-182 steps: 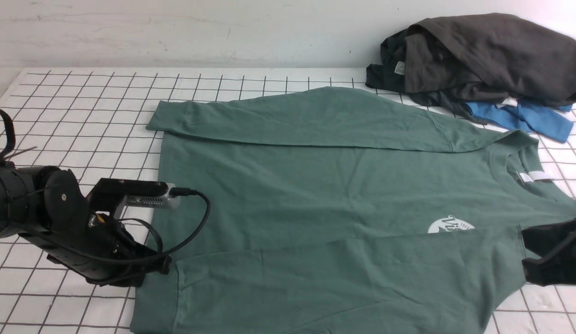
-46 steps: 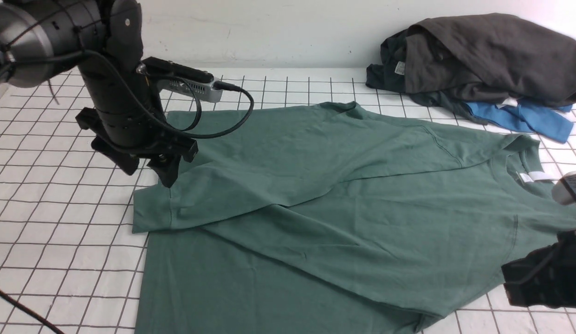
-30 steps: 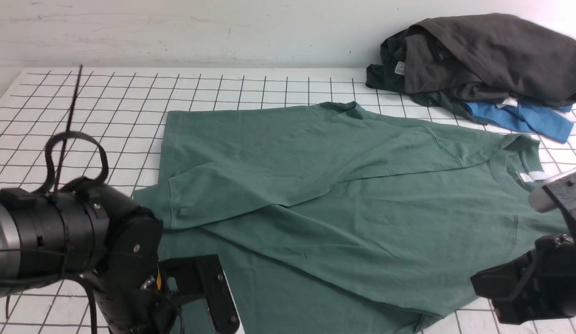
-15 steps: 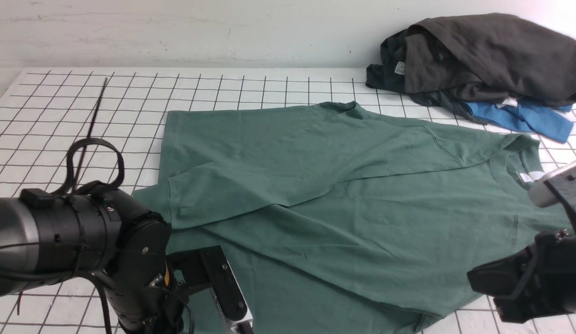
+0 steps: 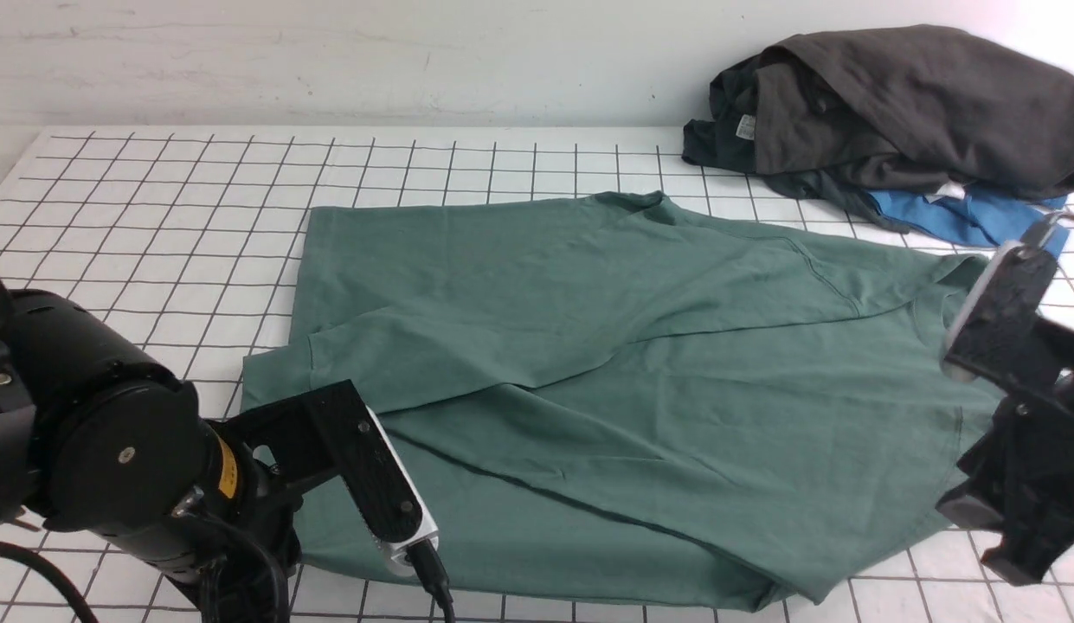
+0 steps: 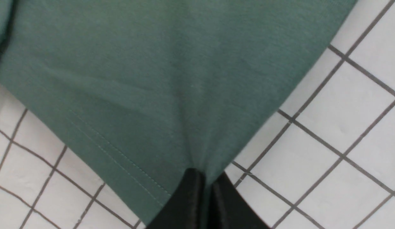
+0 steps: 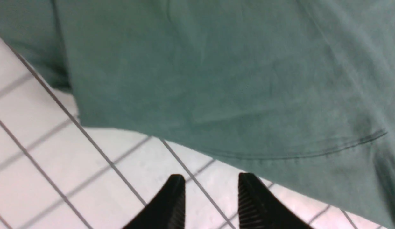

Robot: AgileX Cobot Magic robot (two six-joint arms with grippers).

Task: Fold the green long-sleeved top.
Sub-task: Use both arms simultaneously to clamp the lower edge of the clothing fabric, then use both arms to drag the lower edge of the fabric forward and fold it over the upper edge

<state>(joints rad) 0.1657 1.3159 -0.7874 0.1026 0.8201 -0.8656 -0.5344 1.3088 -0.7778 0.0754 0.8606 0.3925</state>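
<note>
One rough fold looks made so far: on the green long-sleeved top (image 5: 640, 346) an upper layer lies slantwise over the body, with loose creases and edges that do not line up. The garment is spread on the gridded table (image 5: 156, 199) and lies between the left pincer (image 6: 209, 178) and the right pincer (image 7: 211, 178). The left pincer is clamped tight on the stitched hem corner, the cloth bunching into its closed tips. The right pincer stands parted and holds nothing; its tips hang over bare table just short of the cloth's edge, which lies right ahead of them. By my judgement the task is near its middle: the top is far from a compact packet. Left to do, as I read it: straighten the slanted layer, then bring the hem end over towards the neck end. Beyond the right pincer, well apart from it, sits a heap of dark clothes (image 5: 891, 112) with a blue garment (image 5: 961, 221).
</note>
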